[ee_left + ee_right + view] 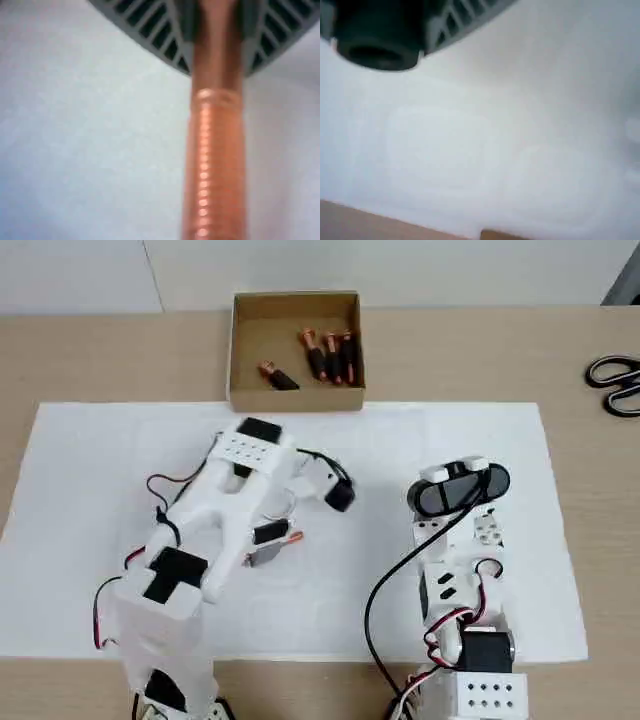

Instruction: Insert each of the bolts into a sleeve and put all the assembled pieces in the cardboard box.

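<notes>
The bolt point(215, 170), likely stiff, light and slippery, is pinched by its smooth shank in the left jaws, threads free; the right jaws clasp a sleeve point(376, 46).

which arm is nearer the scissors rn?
Right. The right arm stands on the right half of the paper, with the scissors beyond the paper's edge on that side. The left arm, its gripper holding a bolt, is on the left half.

Prob. lab/office desk: wood tabletop point(100, 350), white paper sheet point(300, 615), scissors point(615, 385).
</notes>
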Motion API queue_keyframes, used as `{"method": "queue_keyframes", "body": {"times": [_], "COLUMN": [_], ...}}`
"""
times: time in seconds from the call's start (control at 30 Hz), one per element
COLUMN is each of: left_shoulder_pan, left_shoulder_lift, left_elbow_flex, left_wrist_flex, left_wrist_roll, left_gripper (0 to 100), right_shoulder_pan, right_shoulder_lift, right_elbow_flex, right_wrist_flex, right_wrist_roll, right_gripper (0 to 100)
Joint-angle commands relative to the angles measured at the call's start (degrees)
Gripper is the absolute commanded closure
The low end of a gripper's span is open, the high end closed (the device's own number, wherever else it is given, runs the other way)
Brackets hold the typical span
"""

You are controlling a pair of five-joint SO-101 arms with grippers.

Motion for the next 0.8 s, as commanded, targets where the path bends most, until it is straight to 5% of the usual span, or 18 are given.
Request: {"method": "queue_keyframes", "body": {"times": [0.0,0.47,0.6,0.77], "left_shoulder_pan": [0.4,-8.0,-8.5,-8.1], "left_shoulder_lift": [-4.3,-8.1,-3.8,-0.4], "left_elbow_flex": [-2.2,-2.3,-2.4,-7.2], "left_wrist_flex": [1.7,-0.8,-6.9,-12.2], "left_wrist_roll": [-5.0,-51.5,-57.4,-53.0], "left_gripper": [99,99,99,99], "right_shoulder_pan": [0.0,0.0,0.0,0.0], "right_shoulder_lift": [-1.1,-1.0,-1.0,-1.0], "right_elbow_flex": [-3.3,-3.3,-3.3,-3.3], "right_wrist_flex": [0.1,0.2,0.2,0.2], "right_wrist_roll": [0.1,0.1,0.1,0.1], "right_gripper": [99.5,99.5,99.5,99.5]}}
